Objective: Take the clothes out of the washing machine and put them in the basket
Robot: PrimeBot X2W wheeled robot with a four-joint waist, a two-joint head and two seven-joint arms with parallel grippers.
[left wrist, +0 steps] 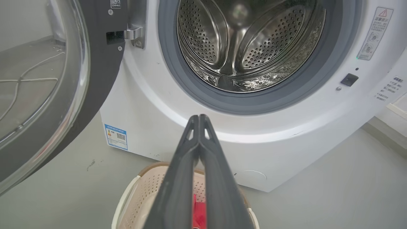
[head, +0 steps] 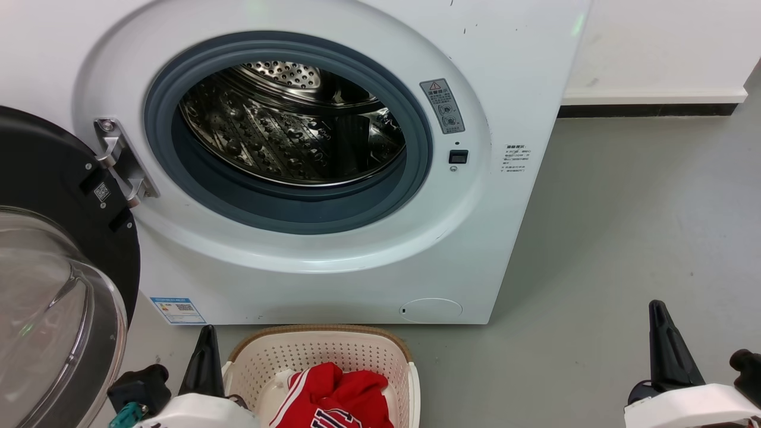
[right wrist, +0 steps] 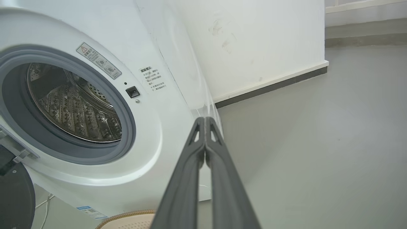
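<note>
Head view: clothes (head: 345, 389) lie bunched in the basket (head: 309, 351) at 6 o'clock, striped trim running toward 7 — just below the washing machine (head: 475, 249).
Left wrist view: left gripper (left wrist: 199, 117) points to 12, fingertips pressed together.
Right wrist view: right gripper (right wrist: 205, 119) — fingertips likewise touching.

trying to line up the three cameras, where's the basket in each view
Head view: basket at bottom centre, in front of the machine, red clothes in it.
Left wrist view: bottom centre, partly behind the left tool.
Right wrist view: its rim at the bottom edge, left of centre.
Shared landmark: the black latch on the machine's front.
</note>
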